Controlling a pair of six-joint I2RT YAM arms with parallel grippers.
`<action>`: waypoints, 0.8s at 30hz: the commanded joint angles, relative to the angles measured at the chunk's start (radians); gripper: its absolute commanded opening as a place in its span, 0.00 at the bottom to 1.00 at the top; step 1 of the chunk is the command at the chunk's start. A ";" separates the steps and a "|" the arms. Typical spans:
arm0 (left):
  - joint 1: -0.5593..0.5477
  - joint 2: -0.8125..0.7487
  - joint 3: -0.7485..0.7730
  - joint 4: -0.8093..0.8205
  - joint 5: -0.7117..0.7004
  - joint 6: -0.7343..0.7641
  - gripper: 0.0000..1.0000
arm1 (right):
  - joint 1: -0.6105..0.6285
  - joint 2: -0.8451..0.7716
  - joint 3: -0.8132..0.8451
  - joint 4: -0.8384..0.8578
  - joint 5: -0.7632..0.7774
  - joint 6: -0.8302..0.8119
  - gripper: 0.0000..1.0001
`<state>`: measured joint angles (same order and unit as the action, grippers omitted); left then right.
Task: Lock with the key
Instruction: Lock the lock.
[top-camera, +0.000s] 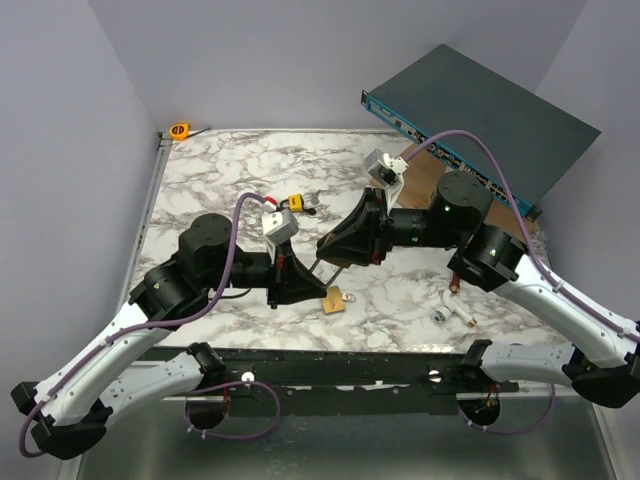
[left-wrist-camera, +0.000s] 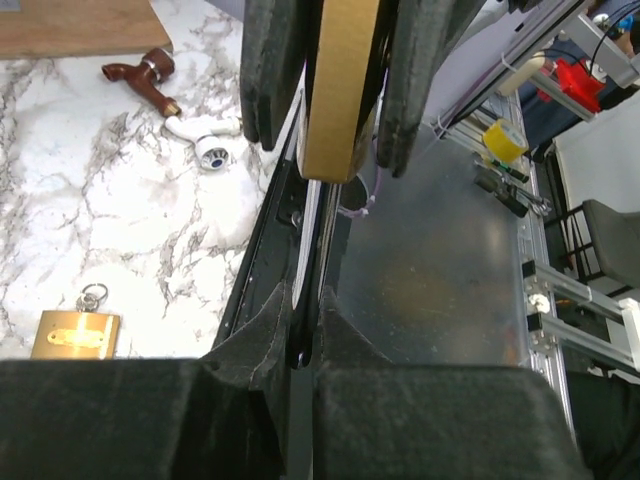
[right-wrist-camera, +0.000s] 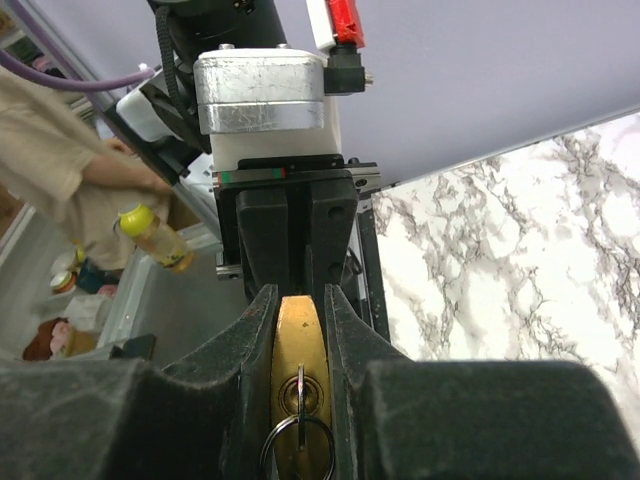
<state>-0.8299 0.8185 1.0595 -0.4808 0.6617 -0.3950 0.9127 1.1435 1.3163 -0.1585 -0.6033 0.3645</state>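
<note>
My right gripper (right-wrist-camera: 300, 300) is shut on a brass padlock (right-wrist-camera: 296, 335), held off the table at mid-table (top-camera: 320, 252). A key (right-wrist-camera: 300, 392) with a ring sits in its keyhole, facing the right wrist camera. In the left wrist view the same padlock (left-wrist-camera: 340, 90) shows between the right fingers (left-wrist-camera: 270, 70). My left gripper (left-wrist-camera: 300, 340) is shut on a thin metal part running from that padlock, apparently its shackle (left-wrist-camera: 308, 230). It meets the right gripper from the left (top-camera: 308, 278). A second brass padlock (top-camera: 335, 300) with a ring lies on the marble (left-wrist-camera: 75, 335).
A brown pipe-shaped piece (top-camera: 455, 283) and a white fitting (top-camera: 445, 313) lie at the front right. A yellow and black object (top-camera: 293, 203) lies behind the grippers. An orange tape measure (top-camera: 180, 130) is at the far left corner. A dark network switch (top-camera: 480, 110) leans at the far right.
</note>
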 joint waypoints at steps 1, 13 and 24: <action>0.028 -0.047 0.000 0.164 -0.103 -0.036 0.00 | 0.005 -0.012 -0.034 0.073 0.228 -0.014 0.08; 0.104 -0.104 -0.061 0.311 -0.093 -0.127 0.00 | 0.003 -0.056 -0.142 0.059 0.388 0.000 0.15; 0.165 -0.150 -0.111 0.488 -0.041 -0.228 0.00 | 0.003 -0.096 -0.173 0.069 0.401 -0.001 0.14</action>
<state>-0.7044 0.7399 0.9363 -0.2714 0.6796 -0.5388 0.9352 1.0576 1.1797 -0.0174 -0.3801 0.3969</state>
